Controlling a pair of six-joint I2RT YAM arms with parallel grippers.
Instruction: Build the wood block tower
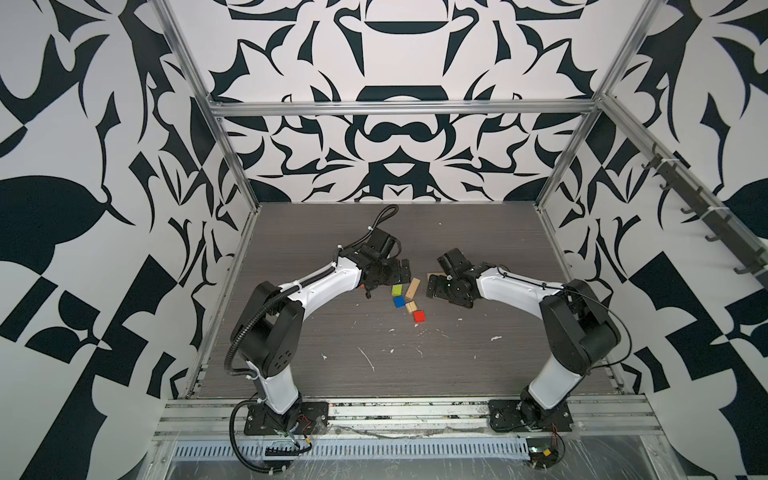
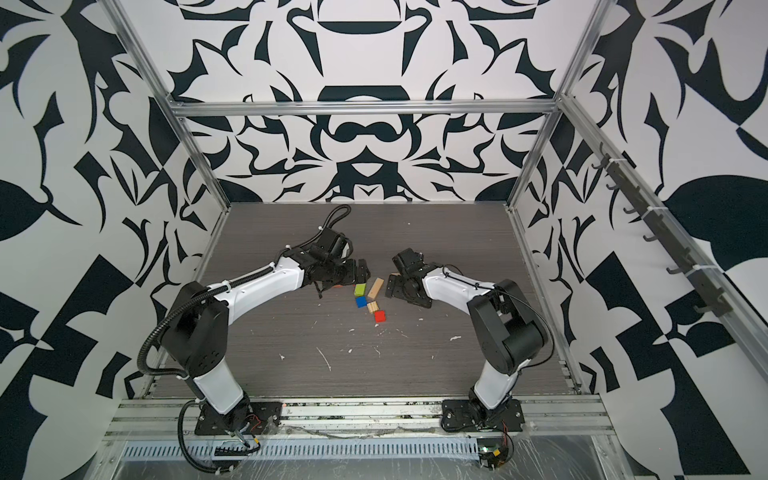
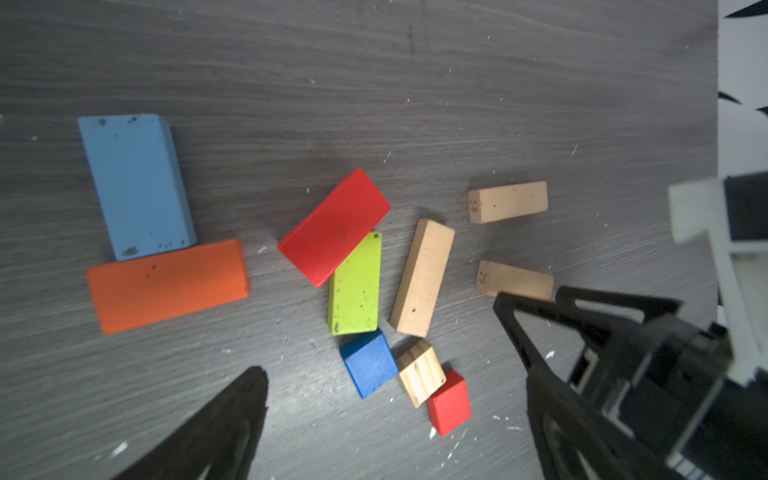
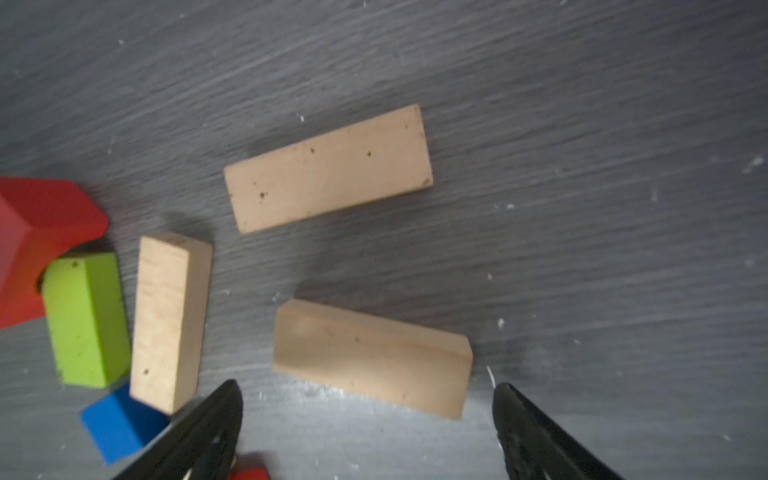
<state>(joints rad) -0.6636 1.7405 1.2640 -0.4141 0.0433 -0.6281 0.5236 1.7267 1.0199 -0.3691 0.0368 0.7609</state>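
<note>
No tower stands yet: the blocks point(image 1: 399, 302) lie loose in the middle of the table point(image 1: 415, 365), between my two arms. Both my hands are empty. My left gripper point(image 3: 394, 374) hangs spread wide above the cluster. My right gripper point(image 4: 365, 384) hangs spread too, over the nearest tan plank point(image 4: 372, 359).

My first worry is the angle. That plank lies lengthwise across my opening and looks about as long as the gap. If I drop and close as I am, I judge I would catch a corner and skid it instead of lifting it, so the wrist should turn to take its narrow sides.

The cluster is crowded. The red plank point(image 3: 334, 226) lies across one end of the lime green plank point(image 3: 355, 286), so pulling the green one first would tip the red. The blue cube point(image 3: 368, 363), striped cube point(image 3: 422, 370) and red cube point(image 3: 449, 403) touch in a row, and a finger set down beside one would shove its neighbours. The light blue plank point(image 3: 135, 187) butts against the orange plank point(image 3: 166, 284), with the same risk.

In both top views my hands hang near each other, and reaching for one spot together could knock them
</note>
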